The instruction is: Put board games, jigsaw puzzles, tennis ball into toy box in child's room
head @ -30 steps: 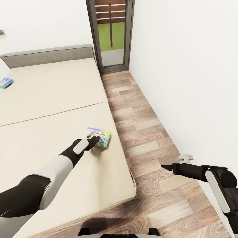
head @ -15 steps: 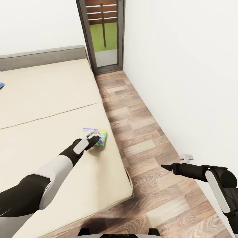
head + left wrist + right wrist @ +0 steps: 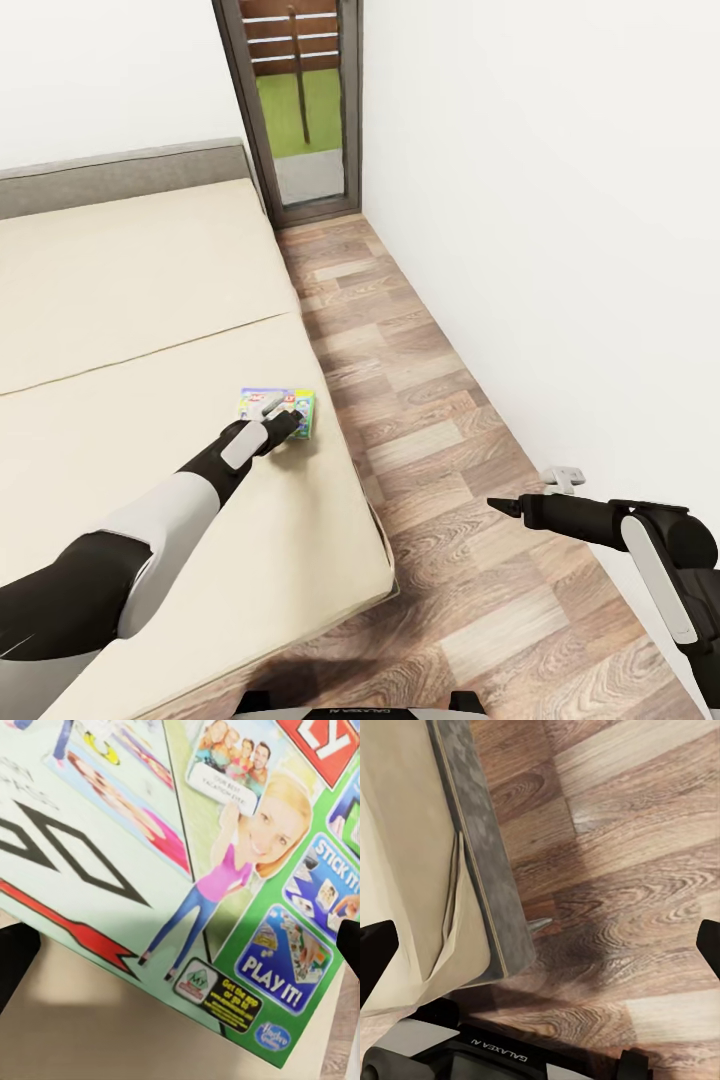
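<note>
Left claw [image 3: 287, 421] hovers above the flat, brightly printed cardboard board game box [image 3: 279, 411], fingertips not touching its lid, and in the left wrist view the two dark fingertips [image 3: 15, 958] stand wide apart at either side, so it's spread, not pinching. The lid fills that close view: "PLAY IT!" in white on a blue panel, "STICK IT" on another blue panel, a small Hasbro logo at the corner, big white letters on a red banner cut off at the frame edge. There's a cartoon blonde girl in a pink top and jeans on a green border. The box lies flat on the plain beige mattress of the low bed [image 3: 150, 330], near its floor-side edge. Right claw [image 3: 497, 505] hangs over the wood-plank floor [image 3: 430, 420], beside the bed's corner, fingers spread apart, holding nothing.
</note>
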